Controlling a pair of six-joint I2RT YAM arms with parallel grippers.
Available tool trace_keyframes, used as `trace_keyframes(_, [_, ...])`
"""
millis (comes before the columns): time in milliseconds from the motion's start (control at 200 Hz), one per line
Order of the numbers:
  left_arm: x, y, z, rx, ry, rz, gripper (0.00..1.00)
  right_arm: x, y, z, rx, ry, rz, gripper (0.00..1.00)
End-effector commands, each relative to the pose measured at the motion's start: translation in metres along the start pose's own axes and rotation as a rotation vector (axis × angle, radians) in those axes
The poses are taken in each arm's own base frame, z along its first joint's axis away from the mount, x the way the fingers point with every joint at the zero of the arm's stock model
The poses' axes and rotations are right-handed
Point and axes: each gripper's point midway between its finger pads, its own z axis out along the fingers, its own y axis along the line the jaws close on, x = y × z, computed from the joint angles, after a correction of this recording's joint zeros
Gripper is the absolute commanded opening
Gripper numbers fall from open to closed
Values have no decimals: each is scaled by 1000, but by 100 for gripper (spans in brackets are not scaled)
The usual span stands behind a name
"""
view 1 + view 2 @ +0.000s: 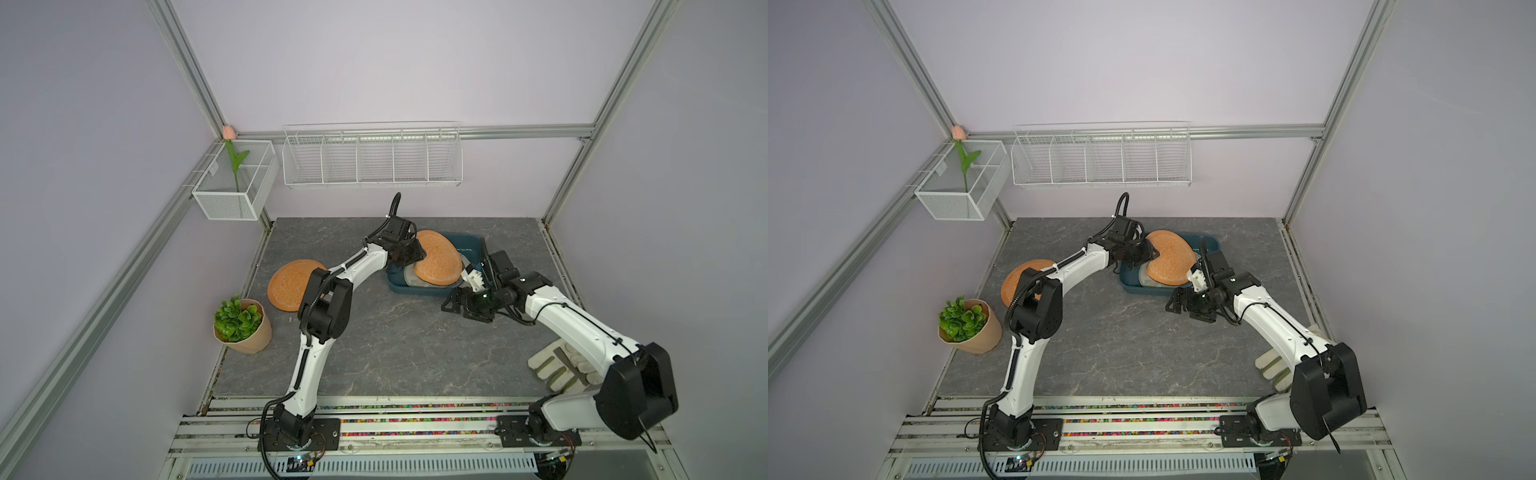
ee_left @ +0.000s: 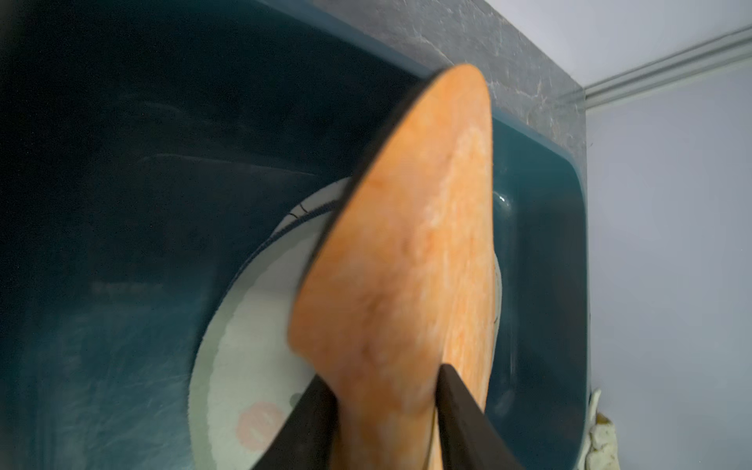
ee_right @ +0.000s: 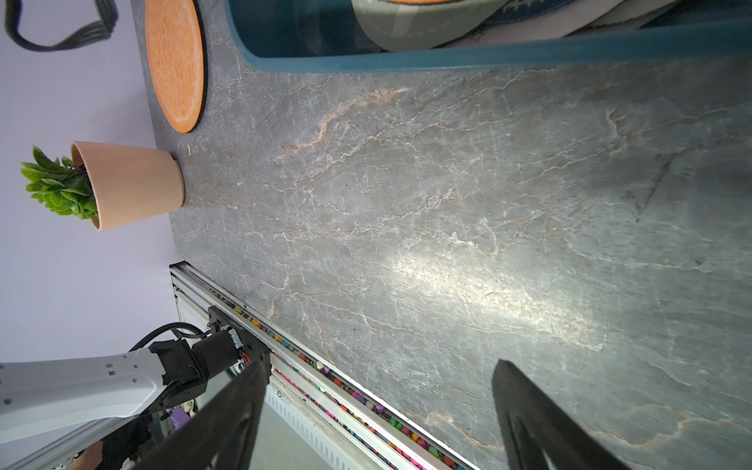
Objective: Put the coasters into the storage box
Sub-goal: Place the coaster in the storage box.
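A textured orange coaster (image 1: 438,257) (image 2: 407,264) hangs tilted and bent over the dark teal storage box (image 1: 415,291) (image 2: 541,211). One edge of it lies between the fingers of my left gripper (image 1: 415,253) (image 2: 384,372), whose jaws stand parted far wider than the disc is thick. Pale printed coasters (image 2: 252,366) (image 3: 407,32) lie in the box beneath it. A second orange coaster (image 1: 289,286) (image 3: 175,65) lies flat on the table at the left, partly behind my left arm. My right gripper (image 1: 457,305) (image 3: 380,364) is open and empty, low over the table just in front of the box.
A potted green plant (image 1: 241,326) stands at the front left. White work gloves (image 1: 557,365) lie at the front right, partly under my right arm. White wire baskets (image 1: 372,160) (image 1: 232,183) hang on the back and left walls.
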Motion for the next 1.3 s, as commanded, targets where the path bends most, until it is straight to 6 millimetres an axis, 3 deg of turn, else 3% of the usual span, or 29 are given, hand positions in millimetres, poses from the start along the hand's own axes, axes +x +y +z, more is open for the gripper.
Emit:
trace_keyframes(0, [-4,0,-14,-48,-25,22,57,3,-3,1,1,22,-3,89])
trace_keyframes(310, [2,5,-44,-96,-50,39,72,-1,-1,3,-9,24,-9,89])
trace_keyframes(480, [-3,5,-78,-106,-93,45,78,-1,0,4,-15,25,-13,89])
trace_keyframes(600, [-4,21,-106,-147,-121,22,82,-1,1,3,-20,26,-16,89])
trace_keyframes(725, [-4,60,-135,-231,-145,-33,86,-2,3,3,-26,23,-19,89])
trace_keyframes(935, [1,153,-179,-474,-158,-138,87,-7,7,3,-40,20,-24,89])
trace_keyframes(1185, [0,253,-217,-758,-173,-245,84,-12,13,4,-52,22,-32,89])
trace_keyframes(1295, [-2,286,-226,-908,-158,-266,83,-14,15,5,-55,26,-34,89])
